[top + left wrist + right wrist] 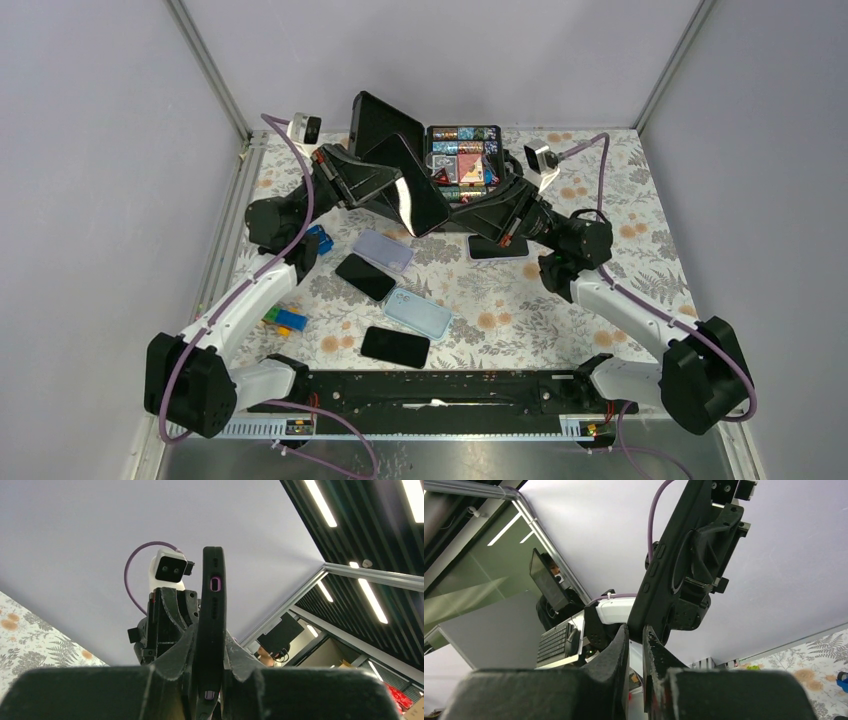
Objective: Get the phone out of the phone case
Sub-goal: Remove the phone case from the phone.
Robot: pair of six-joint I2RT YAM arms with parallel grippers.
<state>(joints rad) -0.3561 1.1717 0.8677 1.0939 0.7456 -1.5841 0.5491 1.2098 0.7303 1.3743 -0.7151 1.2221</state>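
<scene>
While both arms meet above the floral-patterned table, the glossy phone hangs tilted in its matte black phone case. The left gripper clamps it edgewise, and the right gripper pinches narrowly on its rounded corner.

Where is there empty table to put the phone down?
Bare cloth lies between the light blue case and the right arm, and behind that arm, right of the colourful box. It is crowded on the left, around the lavender case and toy blocks.
</scene>
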